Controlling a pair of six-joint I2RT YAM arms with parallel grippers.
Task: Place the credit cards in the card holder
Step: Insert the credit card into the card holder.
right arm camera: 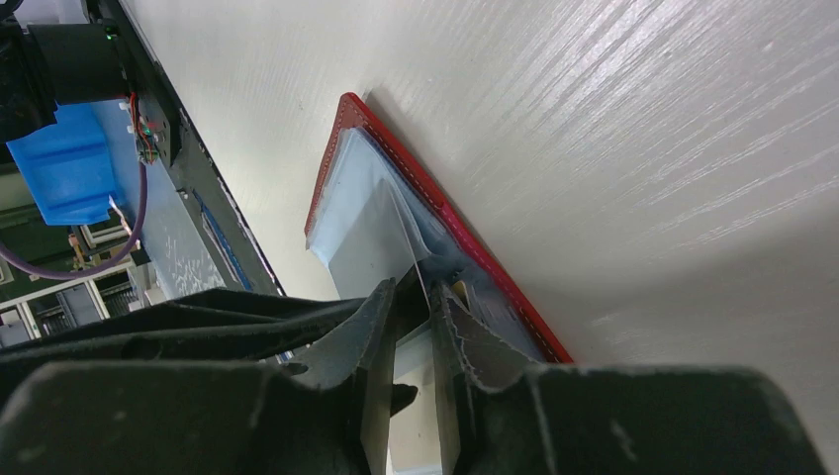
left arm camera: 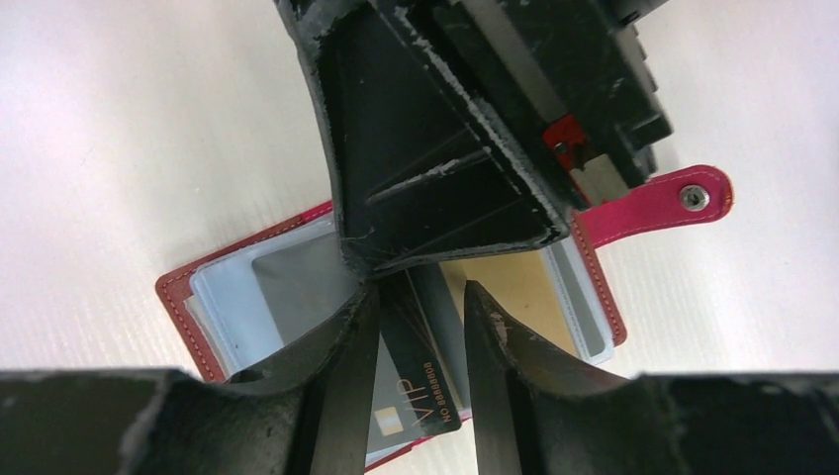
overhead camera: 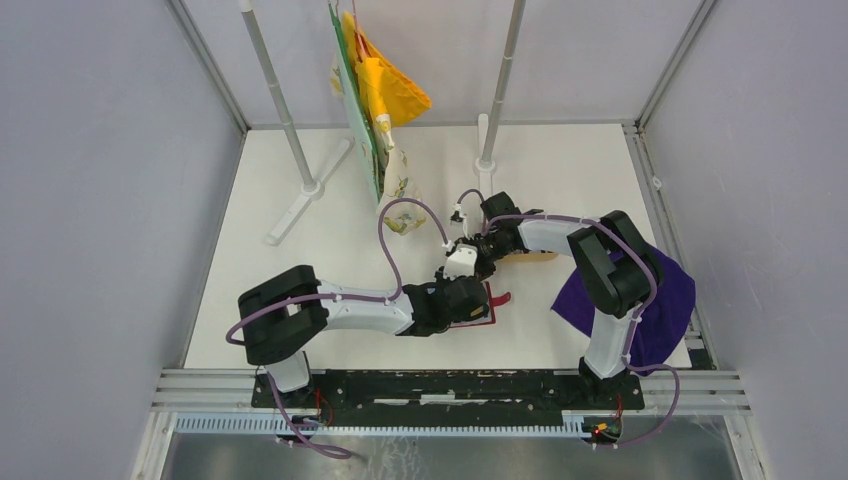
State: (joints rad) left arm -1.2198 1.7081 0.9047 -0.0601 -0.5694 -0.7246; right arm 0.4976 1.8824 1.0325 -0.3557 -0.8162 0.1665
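The dark-red card holder point(left arm camera: 183, 294) lies open on the white table, its clear sleeves up and its snap tab point(left arm camera: 676, 198) pointing right. A black credit card point(left arm camera: 423, 394) marked VIP lies face up on the sleeves. My left gripper point(left arm camera: 422, 292) straddles it, open, pinching nothing. One grey card point(left arm camera: 297, 282) and a tan one point(left arm camera: 510, 289) sit in the sleeves. My right gripper point(right arm camera: 416, 292) is down at the holder's point(right arm camera: 346, 121) far edge. Its jaws stand slightly open around a thin clear sleeve leaf. In the top view both grippers meet over the holder point(overhead camera: 490, 310).
A purple cloth point(overhead camera: 660, 300) lies at the right under the right arm. A wooden tray point(overhead camera: 532, 257) peeks out beside the right wrist. Two stand posts point(overhead camera: 300, 180) point(overhead camera: 487, 155) and a hanging green board with a yellow bag point(overhead camera: 385, 95) are at the back.
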